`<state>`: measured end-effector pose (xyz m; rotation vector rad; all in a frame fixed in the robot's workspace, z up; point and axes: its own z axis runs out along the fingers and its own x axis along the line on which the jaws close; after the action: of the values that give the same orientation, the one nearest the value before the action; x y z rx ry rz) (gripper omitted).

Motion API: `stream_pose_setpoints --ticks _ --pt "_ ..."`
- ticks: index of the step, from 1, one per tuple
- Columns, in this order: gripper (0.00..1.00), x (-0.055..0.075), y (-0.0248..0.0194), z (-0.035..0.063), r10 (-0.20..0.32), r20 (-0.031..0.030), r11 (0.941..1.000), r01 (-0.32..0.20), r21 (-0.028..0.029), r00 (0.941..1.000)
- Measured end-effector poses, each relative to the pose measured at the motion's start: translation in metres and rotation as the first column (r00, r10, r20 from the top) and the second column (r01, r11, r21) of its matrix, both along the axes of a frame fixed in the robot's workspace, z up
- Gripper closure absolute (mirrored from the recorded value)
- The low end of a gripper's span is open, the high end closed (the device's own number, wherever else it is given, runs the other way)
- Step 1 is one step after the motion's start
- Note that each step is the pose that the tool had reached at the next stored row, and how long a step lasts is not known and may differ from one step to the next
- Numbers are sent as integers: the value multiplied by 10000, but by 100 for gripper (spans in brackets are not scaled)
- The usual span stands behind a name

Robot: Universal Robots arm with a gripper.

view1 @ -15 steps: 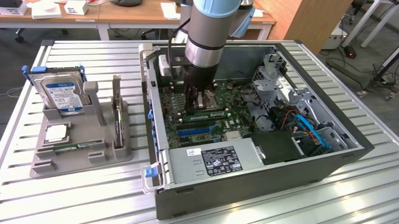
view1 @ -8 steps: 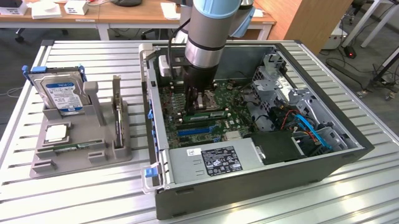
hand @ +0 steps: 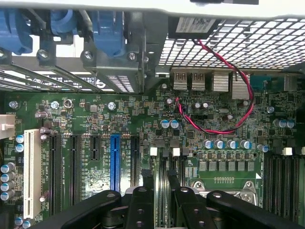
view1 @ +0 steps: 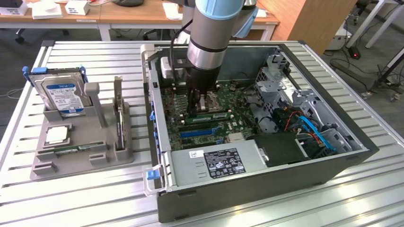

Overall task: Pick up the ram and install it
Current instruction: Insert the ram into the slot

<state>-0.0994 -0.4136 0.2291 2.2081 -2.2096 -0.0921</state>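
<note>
The arm reaches down into the open computer case (view1: 252,189), with my gripper (view1: 203,106) low over the motherboard (view1: 227,127). The ram (view1: 213,114), a narrow green stick, lies level right under the gripper, between the black expansion slots and the processor socket. I cannot tell whether it is held or sits in a slot. In the wrist view my gripper (hand: 160,183) hangs over two long dark slots with white end clips (hand: 153,151), beside the processor socket (hand: 228,188) and a blue slot (hand: 115,162).
On the slatted table to the exterior view's left stands a grey holder (view1: 82,158) carrying a hard drive (view1: 63,94) and a square silver chip (view1: 57,135). Inside the case are a drive cage (view1: 284,90), blue cables (view1: 319,135), a power supply (view1: 215,163) and a red-black wire (hand: 228,71).
</note>
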Motion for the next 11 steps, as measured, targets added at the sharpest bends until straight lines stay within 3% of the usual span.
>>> stream_pose_setpoints --ticks 11 --pt "76 0 0 -21 0 0 10000 0 0 10000"
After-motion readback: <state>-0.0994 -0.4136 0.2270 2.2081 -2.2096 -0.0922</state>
